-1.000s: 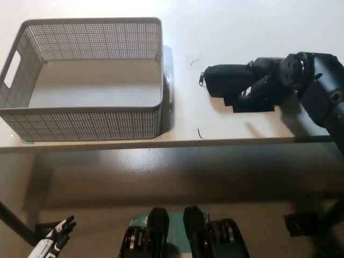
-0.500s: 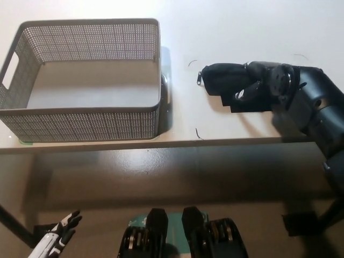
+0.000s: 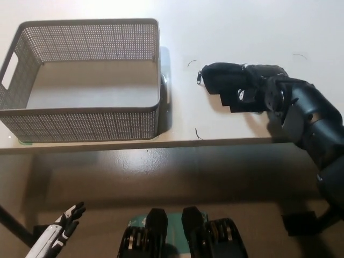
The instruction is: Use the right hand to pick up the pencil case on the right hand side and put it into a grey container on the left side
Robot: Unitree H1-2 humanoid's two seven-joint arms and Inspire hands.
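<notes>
A: Head view first, and it is our only one. What do we have on the right?

B: We see our black right hand [image 3: 258,88] lying over the right end of the black pencil case [image 3: 226,79], both on the white table [image 3: 236,32]. Over the last second our forearm has swung round. It used to come in from the right edge, and now it rises from the bottom right, so the wrist sits more squarely behind the case.

A: Do we have a grip on it?

B: We judge that the fingers are closing around it. Black on black hides the contact, though, so we cannot tell whether the hand is truly clamped. The case itself has barely moved, only a little to the left. Its zipper pull points toward the grey mesh container [image 3: 80,115], and it lies flat on the table, not lifted.

A: So where does that leave the task?

B: We are early, somewhere in the grasp. The container stands well apart on the left, empty as far as we can see. The case has to come up and clear the near wall before we let go.

A: And our other hand?

B: Our white left hand [image 3: 62,231] hangs low at the lower left, below the table edge, fingers spread and holding nothing. It has drifted slightly to the right, but it takes no part.
</notes>
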